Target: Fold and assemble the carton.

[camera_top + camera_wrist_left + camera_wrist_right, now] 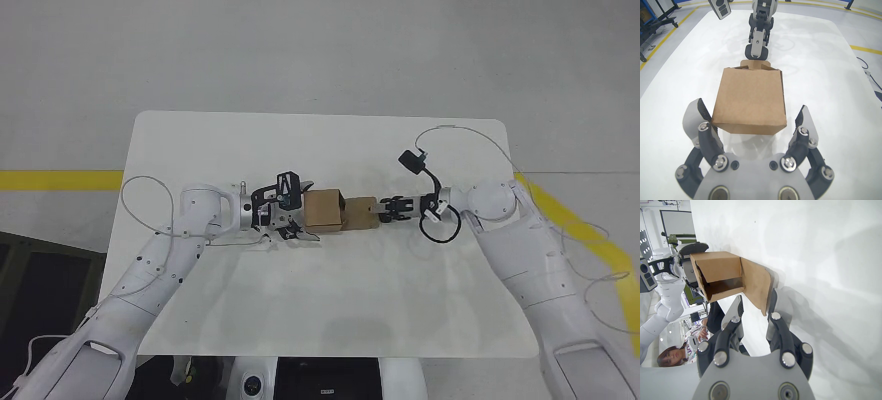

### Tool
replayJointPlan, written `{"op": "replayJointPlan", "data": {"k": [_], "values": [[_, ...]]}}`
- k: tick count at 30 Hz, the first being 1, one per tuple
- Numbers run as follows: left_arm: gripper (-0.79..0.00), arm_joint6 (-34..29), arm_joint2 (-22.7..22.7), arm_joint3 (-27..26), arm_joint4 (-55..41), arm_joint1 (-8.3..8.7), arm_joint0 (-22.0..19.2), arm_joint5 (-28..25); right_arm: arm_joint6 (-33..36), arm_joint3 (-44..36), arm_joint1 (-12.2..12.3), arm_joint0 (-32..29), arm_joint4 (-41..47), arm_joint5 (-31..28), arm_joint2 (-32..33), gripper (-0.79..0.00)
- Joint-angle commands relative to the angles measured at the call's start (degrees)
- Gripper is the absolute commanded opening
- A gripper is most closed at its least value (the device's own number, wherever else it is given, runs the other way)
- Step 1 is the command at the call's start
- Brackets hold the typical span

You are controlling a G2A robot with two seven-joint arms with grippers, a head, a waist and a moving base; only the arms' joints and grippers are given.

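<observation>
Top view: claw (298, 212) seemingly touches carton (323, 210).

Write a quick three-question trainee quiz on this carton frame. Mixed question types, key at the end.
1. True or false: the fingers of the left gripper are clamped shut on the carton.
2. Which end of the carton faces the right gripper? A) the open end with its flap; B) the closed end; C) neither end.
3. Fill in: in the top view, the carton sits between the two ____.
Key: 1 false, they are spread open around the closed end. 2 A. 3 grippers.
</observation>
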Motion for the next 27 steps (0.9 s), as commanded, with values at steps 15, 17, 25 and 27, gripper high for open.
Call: {"op": "replayJointPlan", "data": {"k": [15,17,25,27], "values": [[0.000,0.15,-0.29,-0.30,0.25,0.17,0.24,0.11,1.74,5.06,-1.58,2.82,7.25,-2.88,-3.40,-0.523],[0.000,0.14,-0.31,-0.34,0.24,0.19,0.26,0.09,2.48,4.93,-1.72,2.77,9.27,-3.23,-3.41,-0.539],[0.000,0.17,-0.43,-0.57,0.55,0.27,0.42,0.48,3.75,5.46,-1.53,2.19,12.88,-2.33,-2.52,-0.545],[0.000,0.16,-0.47,-0.63,0.58,0.30,0.47,0.51,4.59,5.27,-1.43,2.33,12.77,-1.37,-2.53,-0.566]]}}
